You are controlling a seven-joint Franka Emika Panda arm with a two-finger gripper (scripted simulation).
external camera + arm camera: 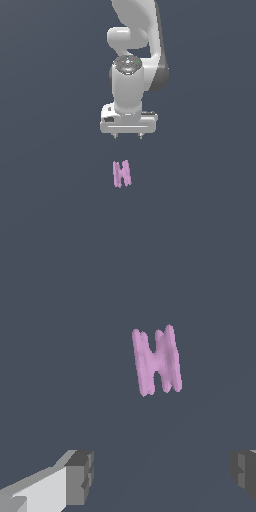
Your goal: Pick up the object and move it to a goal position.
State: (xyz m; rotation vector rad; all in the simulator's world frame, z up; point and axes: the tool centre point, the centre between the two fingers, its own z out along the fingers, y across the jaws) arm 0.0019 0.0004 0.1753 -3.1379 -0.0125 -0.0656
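The object point(122, 173) is a small pale pink-purple blocky piece shaped like an N or H, lying on the dark grey floor in the exterior view. It also shows in the wrist view point(156, 360), ahead of the fingers. My white gripper point(128, 136) hangs above it, clearly apart from it, pointing down. Its two short fingertips stand wide apart, and nothing is between them. In the wrist view the gripper point(162, 476) is open, with one grey finger pad point(81, 477) on one side and the other at the frame's edge.
The white arm point(132, 50) rises from the gripper to the exterior view's top. Only the plain dark grey floor point(50, 200) surrounds the object.
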